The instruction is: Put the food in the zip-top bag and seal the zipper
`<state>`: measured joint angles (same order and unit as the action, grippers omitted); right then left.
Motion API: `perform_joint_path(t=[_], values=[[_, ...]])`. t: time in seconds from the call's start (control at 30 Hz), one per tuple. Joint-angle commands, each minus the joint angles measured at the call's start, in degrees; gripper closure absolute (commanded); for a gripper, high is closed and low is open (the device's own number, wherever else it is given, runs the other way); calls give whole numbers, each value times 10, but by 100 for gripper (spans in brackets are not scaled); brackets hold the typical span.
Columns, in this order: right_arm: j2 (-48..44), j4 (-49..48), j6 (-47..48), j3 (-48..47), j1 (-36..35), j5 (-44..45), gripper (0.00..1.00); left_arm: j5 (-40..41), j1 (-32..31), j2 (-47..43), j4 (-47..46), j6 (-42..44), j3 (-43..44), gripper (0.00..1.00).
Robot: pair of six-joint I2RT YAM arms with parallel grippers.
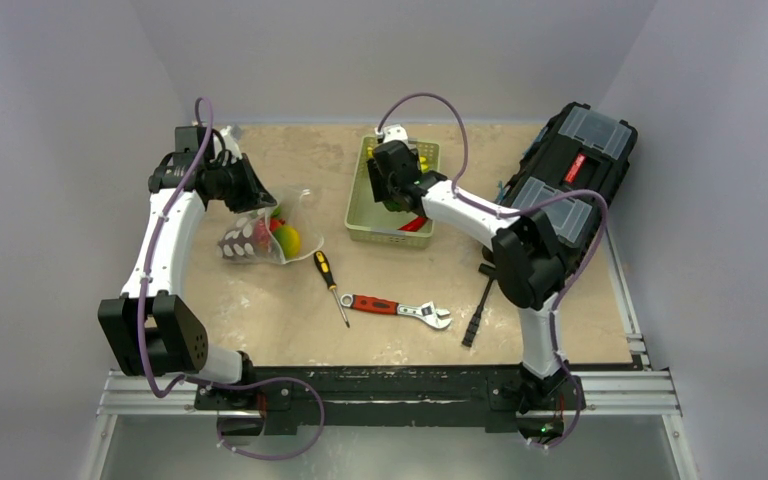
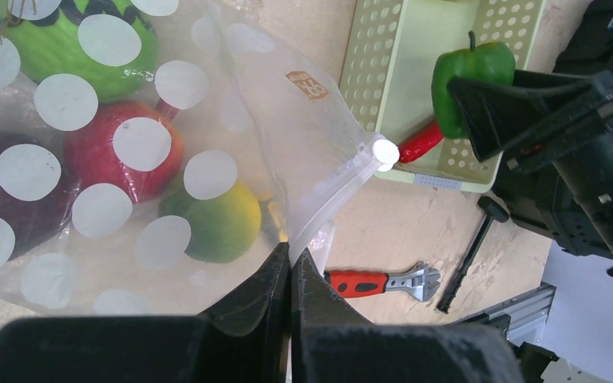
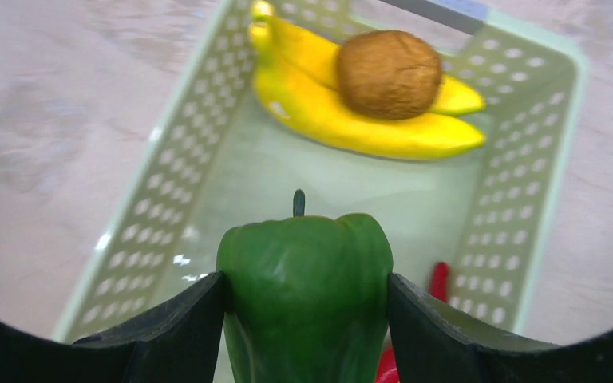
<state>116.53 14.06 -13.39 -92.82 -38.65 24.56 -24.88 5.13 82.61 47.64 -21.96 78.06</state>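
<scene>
The clear dotted zip-top bag (image 1: 257, 237) lies at the left with a green, a red, a dark purple and a yellow-green fruit (image 2: 211, 219) inside. My left gripper (image 2: 290, 257) is shut on the bag's mouth edge, pinching the pale zipper strip (image 2: 337, 195) below its white slider (image 2: 384, 152). In the top view the left gripper (image 1: 257, 192) is at the bag's far side. My right gripper (image 3: 306, 277) is shut on a green bell pepper (image 3: 307, 303) and holds it above the pale green basket (image 3: 555, 159). The pepper also shows in the left wrist view (image 2: 469, 72).
The basket (image 1: 358, 190) holds yellow bananas (image 3: 351, 124), a brown round fruit (image 3: 389, 73) and a red chili (image 3: 439, 281). A screwdriver (image 1: 330, 285), a red-handled wrench (image 1: 397, 308) and a black hammer (image 1: 480, 305) lie in front. A black toolbox (image 1: 575, 165) stands at the right.
</scene>
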Motion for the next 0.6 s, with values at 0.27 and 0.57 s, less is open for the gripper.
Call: perform_joint_path(t=[0.27, 0.57], values=[[-128, -175, -120, 102, -5, -424, 100, -7, -1, -8, -9, -1, 2, 100], [-107, -324, -219, 131, -48, -574, 100, -7, -1, -11, -9, 0, 3, 100]])
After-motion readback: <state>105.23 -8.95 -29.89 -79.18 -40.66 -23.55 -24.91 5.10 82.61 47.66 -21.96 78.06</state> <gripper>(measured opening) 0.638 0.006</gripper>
